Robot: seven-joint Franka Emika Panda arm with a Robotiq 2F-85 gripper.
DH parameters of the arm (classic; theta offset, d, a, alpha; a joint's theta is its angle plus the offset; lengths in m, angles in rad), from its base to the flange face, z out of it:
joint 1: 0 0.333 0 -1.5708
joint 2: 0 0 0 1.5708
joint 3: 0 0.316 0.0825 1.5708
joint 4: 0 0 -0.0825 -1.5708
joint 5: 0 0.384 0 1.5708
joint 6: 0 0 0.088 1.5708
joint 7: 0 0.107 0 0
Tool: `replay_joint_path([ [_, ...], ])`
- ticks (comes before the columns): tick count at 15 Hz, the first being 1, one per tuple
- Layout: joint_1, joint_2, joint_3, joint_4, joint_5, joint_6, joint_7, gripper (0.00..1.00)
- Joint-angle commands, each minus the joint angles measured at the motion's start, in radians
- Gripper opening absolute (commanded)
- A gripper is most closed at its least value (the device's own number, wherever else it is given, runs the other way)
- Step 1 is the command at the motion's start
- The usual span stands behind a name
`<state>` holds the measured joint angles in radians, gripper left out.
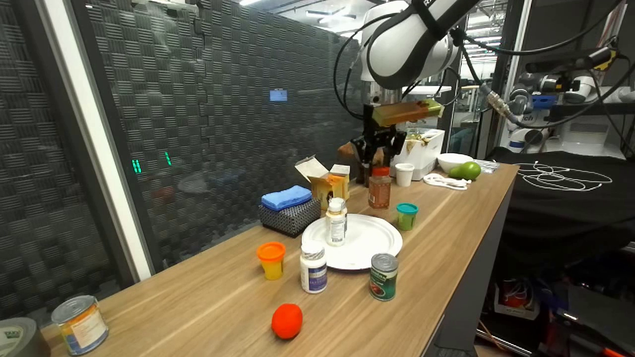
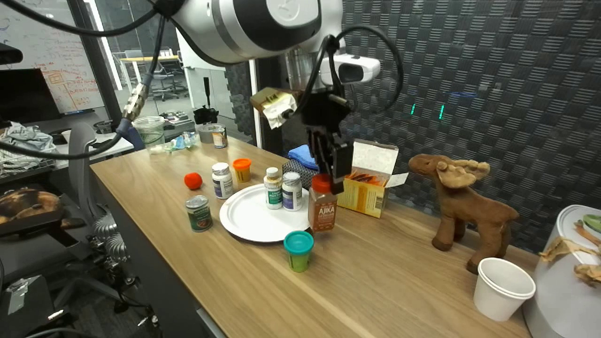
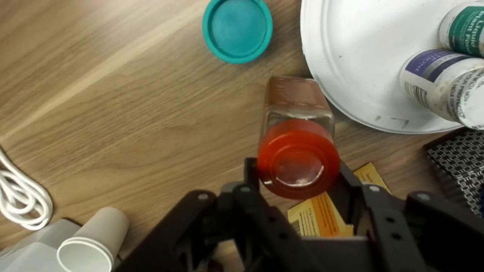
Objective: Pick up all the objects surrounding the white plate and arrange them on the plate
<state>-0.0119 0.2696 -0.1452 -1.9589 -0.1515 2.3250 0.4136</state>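
In the wrist view my gripper [image 3: 297, 168] is shut on the red cap of the sauce bottle [image 2: 322, 212], a finger against either side. The bottle stands upright beside the white plate [image 1: 367, 250]; whether its base touches the table I cannot tell. Two white bottles, one green-labelled [image 2: 273, 190] and one purple-labelled [image 2: 292, 193], stand on the plate. Around it on the table are another white bottle [image 1: 313, 272], the orange cup [image 1: 272, 263], the dark green can [image 1: 383, 280], the red ball-like fruit [image 1: 286, 321] and the teal cup [image 3: 237, 30].
A torn-open yellow box [image 2: 359, 199] sits close behind the gripper. Near the plate is a black patterned box [image 1: 292, 218] topped by a blue cloth [image 1: 286, 197]. Further off are a moose toy [image 2: 469, 202], paper cups [image 2: 500, 291] and a pale-labelled tin can [image 1: 82, 327].
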Motion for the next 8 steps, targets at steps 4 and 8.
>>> replay_joint_path([
  [4,0.065,-0.083,0.044,0.017,-0.125,-0.083,0.007,0.23],
  [8,0.095,-0.062,0.100,0.016,-0.114,-0.114,-0.020,0.23],
])
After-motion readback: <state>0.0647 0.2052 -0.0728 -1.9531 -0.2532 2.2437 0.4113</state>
